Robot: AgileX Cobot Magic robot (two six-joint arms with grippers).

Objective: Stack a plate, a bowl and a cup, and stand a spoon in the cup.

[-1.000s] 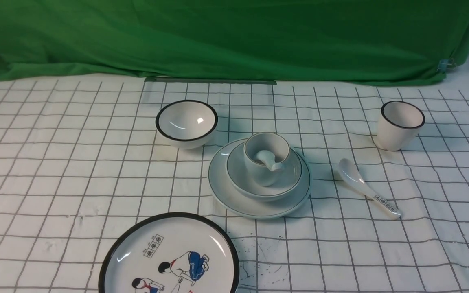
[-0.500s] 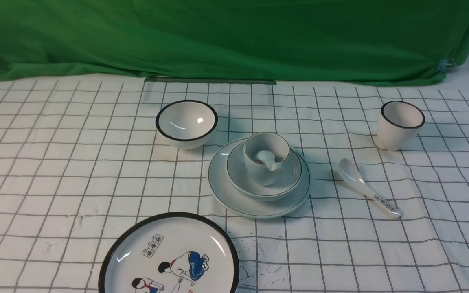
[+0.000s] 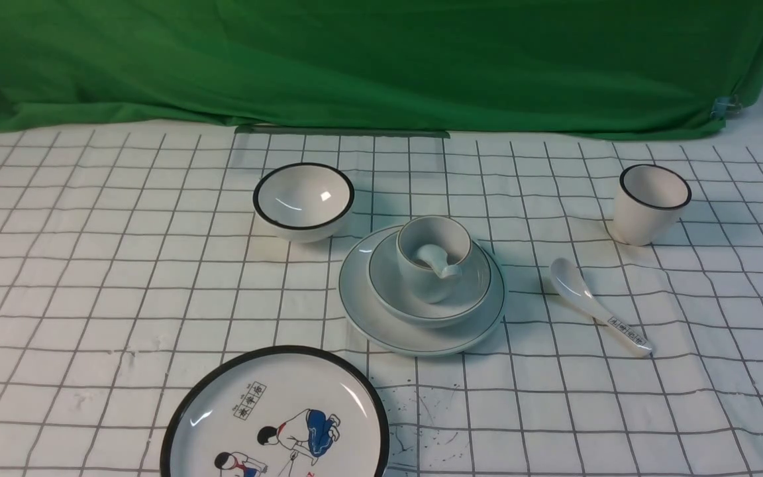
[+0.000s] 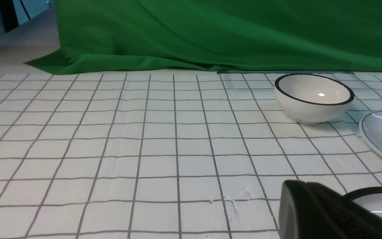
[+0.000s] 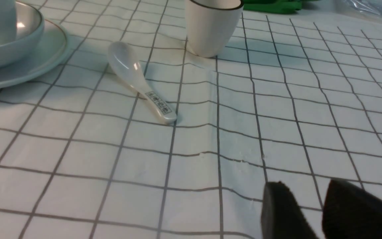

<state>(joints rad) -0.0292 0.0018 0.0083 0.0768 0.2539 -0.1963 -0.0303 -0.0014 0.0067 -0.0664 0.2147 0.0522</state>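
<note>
Stack inspected at table centre. The plate (image 3: 381, 328) lies flat on the checked cloth (image 3: 90, 278); the bowl (image 3: 467, 301) sits inside it, and the cup (image 3: 421, 281) stands upright in the bowl. The spoon (image 3: 436, 260) rests in the cup, its handle leaning over the near-right rim. All four are smooth, glossy, pale grey-white ceramic; the plate, bowl and cup have thin dark rim lines and are round in outline.

Clearances: the black-rimmed bowl (image 3: 303, 202) sits just beside the plate's far-left edge, apart from it. The printed spoon (image 3: 597, 306) lies flat to the right, near the plate but not touching. The black-rimmed cup (image 3: 650, 204) stands well apart at far right. The cartoon plate (image 3: 275, 417) occupies the near edge, cut off by the frame, with a narrow strip of cloth between it and the stack. The far left of the cloth is open. The cloth shows creases and a speckled stain near the plate.

Left gripper (image 4: 313, 212): only a dark finger mass shows, well above the cloth beside the cartoon plate; jaws closed, holding nothing. Right gripper (image 5: 310, 209): two dark fingers with a narrow gap, empty, above bare cloth near the printed spoon.
</note>
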